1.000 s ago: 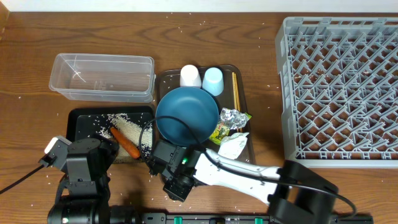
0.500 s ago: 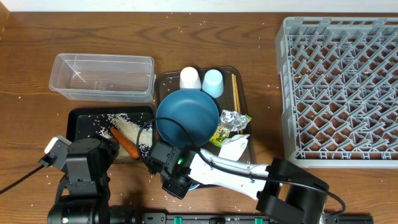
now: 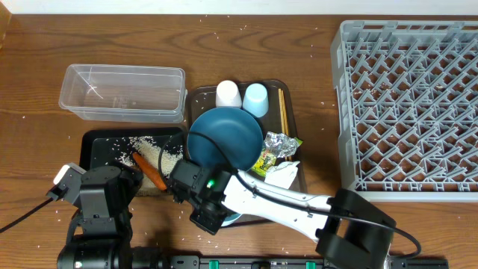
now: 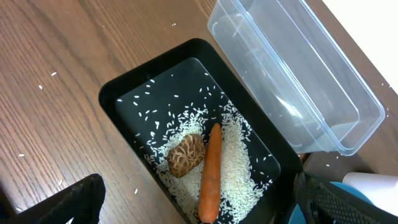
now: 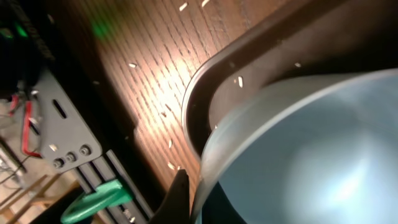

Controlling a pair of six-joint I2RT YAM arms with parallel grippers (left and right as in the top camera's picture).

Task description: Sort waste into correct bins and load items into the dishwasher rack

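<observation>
Your left fingers (image 4: pixel 68 202) hang spread wide and released above the black tray (image 4: pixel 124 93), where the carrot (image 4: pixel 210 171) lies just beside the brown lump (image 4: pixel 186 155) on scattered rice (image 4: pixel 236 168). Right of that, your right fingers (image 5: pixel 177 202) are clenched on the near-left rim of the white bowl (image 3: pixel 228 134), which sits on the brown serving tray (image 3: pixel 198 97). The grey rack (image 3: pixel 411 104) stands well apart at the right end of the desk (image 3: pixel 314 75).

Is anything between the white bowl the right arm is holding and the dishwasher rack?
Only low clutter: the white napkin lies right of the white bowl, toward the dishwasher rack, with the foil and wrapper just past it. A lifted bowl should probably pass over them.
</observation>
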